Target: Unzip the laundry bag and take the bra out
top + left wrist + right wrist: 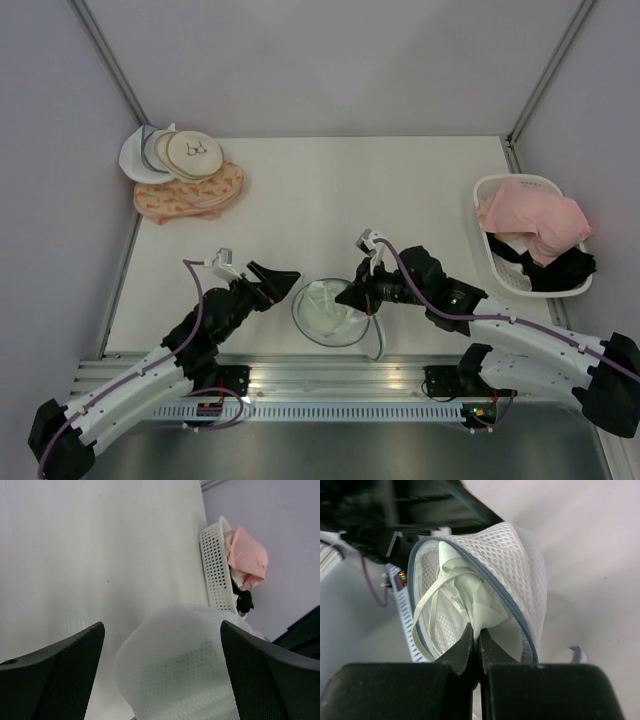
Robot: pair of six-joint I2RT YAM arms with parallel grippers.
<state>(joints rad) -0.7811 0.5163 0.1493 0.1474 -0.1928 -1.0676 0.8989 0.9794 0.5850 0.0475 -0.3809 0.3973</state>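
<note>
Top view: laundry bag (299, 312) is held up above the table (330, 190), zipper side facing the right arm. All positions below are relative to the bag.

- Left gripper (283, 284): just left of the bag, fingers spread wide, holding nothing. In the left wrist view the bag's mesh dome fills the gap ahead of the two fingers; contact can't be judged from there.
- Right gripper (475, 639): at the bag's right rim, fingers pressed together with no gap. The tips sit right at the open mouth. Can't tell whether they pinch the mesh rim or the fabric inside.
- Zipper (492, 587): grey-blue, runs around the rim and is open. The mouth gapes toward the right wrist camera.
- Bra (482, 607): inside the bag, pale and crumpled, just behind the right fingertips. Straps (432, 602) loop across the opening; none of it is outside the rim.
- Zipper tail or tab (576, 652): hangs in the air just beside the bag, on the side away from the opening.
- White basket (510, 180): well to the right of the bag and farther back, holding a pink garment (535, 220) on top of a black garment (560, 272).
- Stacked discs (185, 153): well to the far left of the bag, resting on a pink patterned round bag (195, 197).
</note>
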